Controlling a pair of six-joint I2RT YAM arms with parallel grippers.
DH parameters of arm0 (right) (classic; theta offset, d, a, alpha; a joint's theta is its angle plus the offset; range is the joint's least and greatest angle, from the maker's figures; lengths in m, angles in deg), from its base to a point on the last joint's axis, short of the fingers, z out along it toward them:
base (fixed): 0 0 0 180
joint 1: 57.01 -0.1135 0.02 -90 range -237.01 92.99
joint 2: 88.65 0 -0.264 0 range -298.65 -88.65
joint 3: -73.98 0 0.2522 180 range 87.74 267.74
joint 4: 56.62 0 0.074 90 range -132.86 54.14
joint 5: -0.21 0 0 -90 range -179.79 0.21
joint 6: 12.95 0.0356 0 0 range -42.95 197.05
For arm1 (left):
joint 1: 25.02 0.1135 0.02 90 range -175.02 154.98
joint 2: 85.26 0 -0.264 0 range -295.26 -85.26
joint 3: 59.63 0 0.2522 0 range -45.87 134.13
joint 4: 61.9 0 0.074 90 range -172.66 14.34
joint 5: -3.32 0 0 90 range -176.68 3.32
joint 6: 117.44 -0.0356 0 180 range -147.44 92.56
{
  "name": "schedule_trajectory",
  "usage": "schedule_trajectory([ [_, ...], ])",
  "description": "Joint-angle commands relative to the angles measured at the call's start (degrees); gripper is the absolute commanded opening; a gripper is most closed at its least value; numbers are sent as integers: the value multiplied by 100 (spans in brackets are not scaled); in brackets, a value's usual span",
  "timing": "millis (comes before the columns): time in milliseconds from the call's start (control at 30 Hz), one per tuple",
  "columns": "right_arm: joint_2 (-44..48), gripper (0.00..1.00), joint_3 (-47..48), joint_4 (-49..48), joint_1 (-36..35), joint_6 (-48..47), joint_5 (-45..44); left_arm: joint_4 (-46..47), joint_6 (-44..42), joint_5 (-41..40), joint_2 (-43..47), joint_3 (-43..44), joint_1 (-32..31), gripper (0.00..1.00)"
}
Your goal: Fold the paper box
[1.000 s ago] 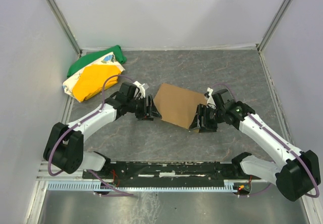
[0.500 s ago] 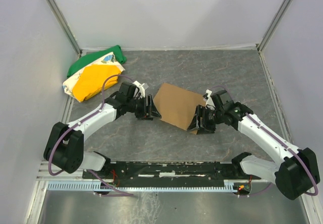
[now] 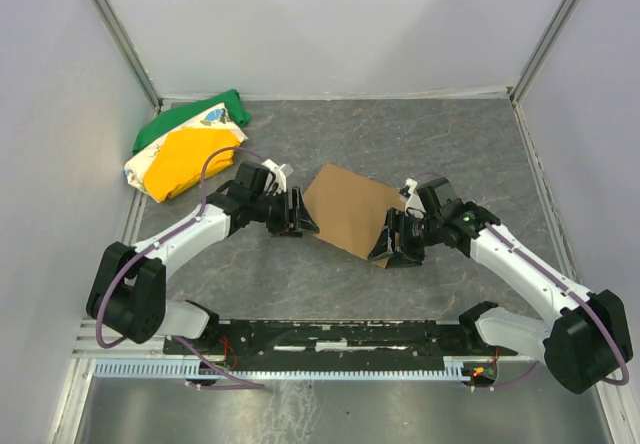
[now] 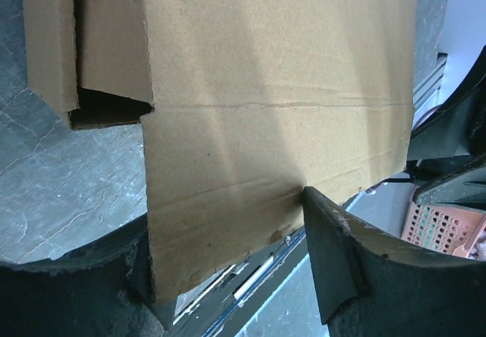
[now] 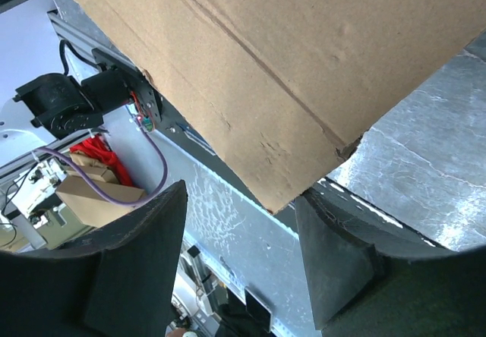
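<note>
Paper box (image 3: 350, 207) — plain brown corrugated cardboard, die-cut, creased and slotted. It lies mid-desk as a skewed, mostly flat rectangle, and its right edge looks lifted, with shadow beneath. In the left wrist view one side flap is folded over, leaving a dark pocket.

Desk (image 3: 455, 139) — grey, marbled, matt surface under the box.

Left gripper (image 3: 298, 216) — black, at the box's left edge. Its fingers (image 4: 357, 272) are spread, and a cardboard corner lies in the gap, touching one of them.

Right gripper (image 3: 392, 244) — black, at the box's near right corner. Its fingers (image 5: 133, 265) are spread, and the corner pokes between them, close against one finger and clear of the other.

Cloth bundle (image 3: 185, 149): green, yellow and white, soft and crumpled. It sits well apart from the box on its far-left side, against the wall.

Purple cable (image 3: 207, 179): loops over the left arm, left of the box.

Metal rail (image 3: 330, 336): nearer than the box, carrying both arm bases.
</note>
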Motion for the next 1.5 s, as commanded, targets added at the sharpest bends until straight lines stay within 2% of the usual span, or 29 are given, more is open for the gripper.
schedule_trajectory([
  [0, -15, 66, 100, -727, -27, 135, 433, -13, -287, 306, -4, 282, -67, 67],
  [333, -140, 66, -31, -1029, 1, 265, 685, -22, -304, 301, -33, 268, -64, 67],
  [867, 207, 66, 504, -209, 30, -18, 368, -30, -296, 333, -17, 307, -57, 67],
  [1467, 336, 66, 355, 376, 28, -412, 253, -4, -304, 350, -56, 216, -61, 67],
])
